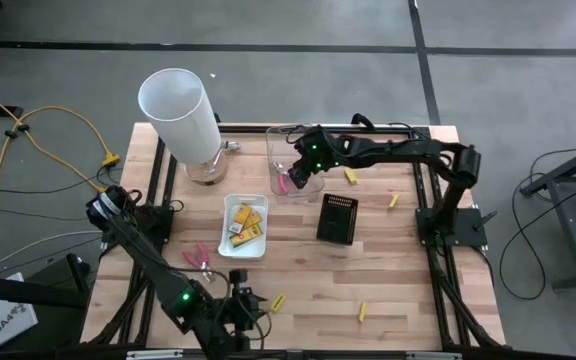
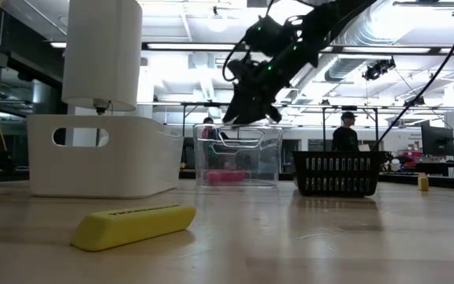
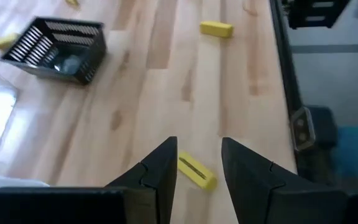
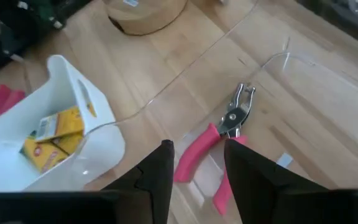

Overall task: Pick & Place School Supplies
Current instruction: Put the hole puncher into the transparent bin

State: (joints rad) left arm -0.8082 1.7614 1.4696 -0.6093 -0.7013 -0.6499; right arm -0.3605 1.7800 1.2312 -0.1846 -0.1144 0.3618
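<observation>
My right gripper [image 4: 197, 149] is open and hovers above the clear tray [image 1: 293, 160], as the low view shows [image 2: 251, 110]. A pink-handled plier-like tool [image 4: 219, 146] lies flat on that tray's floor, right below the fingers. My left gripper [image 3: 199, 144] is open near the table's near edge [image 1: 253, 300]. Its fingers hang well above and short of a short yellow stick [image 3: 196, 171] that lies flat on the wood, without touching it. A second pink-handled tool [image 1: 200, 257] lies on the table. Yellow packs with red marks [image 1: 245, 225] lie in the white tray [image 1: 230, 205].
A black slotted basket [image 1: 336, 218] stands right of the white tray. The tall white cylinder [image 1: 180, 110] stands at the far left. More yellow sticks lie loose on the wood [image 1: 350, 176], [image 1: 393, 200], [image 1: 361, 312]. People stand in the room behind the table.
</observation>
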